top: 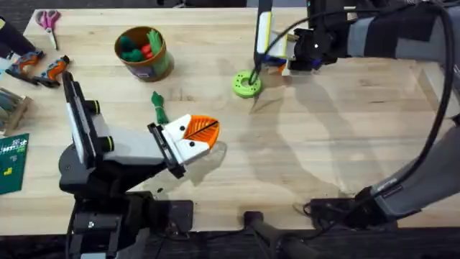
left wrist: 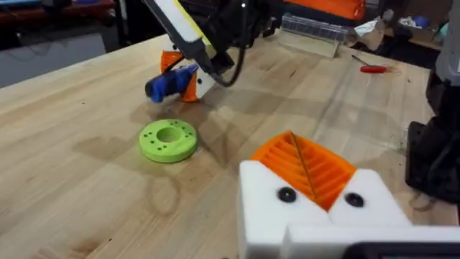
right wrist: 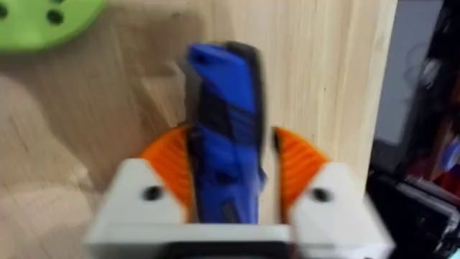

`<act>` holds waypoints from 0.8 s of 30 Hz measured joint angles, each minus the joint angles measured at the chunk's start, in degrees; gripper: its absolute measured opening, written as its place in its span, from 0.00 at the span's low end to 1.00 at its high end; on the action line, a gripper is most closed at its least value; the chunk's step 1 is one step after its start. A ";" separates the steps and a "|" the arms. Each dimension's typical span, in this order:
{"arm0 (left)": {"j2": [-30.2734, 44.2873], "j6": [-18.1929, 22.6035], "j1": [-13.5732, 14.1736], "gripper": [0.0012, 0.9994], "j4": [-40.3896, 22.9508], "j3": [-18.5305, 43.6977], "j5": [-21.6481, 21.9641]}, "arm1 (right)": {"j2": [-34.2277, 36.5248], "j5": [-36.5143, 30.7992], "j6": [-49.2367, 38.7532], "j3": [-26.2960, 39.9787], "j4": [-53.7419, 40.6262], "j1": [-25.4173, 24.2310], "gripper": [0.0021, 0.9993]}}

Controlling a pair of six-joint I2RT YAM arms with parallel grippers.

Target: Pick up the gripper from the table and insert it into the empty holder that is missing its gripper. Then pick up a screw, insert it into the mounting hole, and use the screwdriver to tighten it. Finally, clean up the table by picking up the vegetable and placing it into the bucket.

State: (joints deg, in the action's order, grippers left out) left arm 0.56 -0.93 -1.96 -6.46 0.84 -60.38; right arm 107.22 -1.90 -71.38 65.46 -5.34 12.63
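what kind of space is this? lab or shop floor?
Likely a robotics lab workbench: a light wooden table carrying scissors and pliers at its far left, with dark equipment beyond the edge.

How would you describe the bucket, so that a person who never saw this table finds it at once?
Look at the far left part of the wooden table, beyond the left gripper. The bucket is a small round tan-brown pot holding green and red toy vegetables; the green ring nearby is flat.
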 joint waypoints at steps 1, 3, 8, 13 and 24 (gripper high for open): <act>0.01 0.00 0.00 0.01 0.00 0.00 0.00 | -0.02 -0.18 1.30 0.22 0.17 0.06 0.66; 0.02 0.00 0.00 0.01 0.00 0.00 0.02 | -0.38 -0.25 4.12 0.93 0.16 0.27 0.94; 0.00 0.02 0.00 0.03 0.00 0.00 0.02 | -2.58 -0.19 11.35 1.13 -5.27 2.41 0.99; 0.02 0.26 0.00 0.76 0.02 0.00 0.15 | -5.94 -0.17 21.55 1.15 -12.34 4.65 0.99; 0.01 -8.54 0.00 0.99 -5.09 2.64 11.37 | -22.40 -0.17 50.67 2.00 -18.34 6.33 0.99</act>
State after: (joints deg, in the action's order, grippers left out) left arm 0.57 -9.47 -1.96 -11.55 3.48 -49.01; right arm 84.82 -2.07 -20.71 67.45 -23.67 18.96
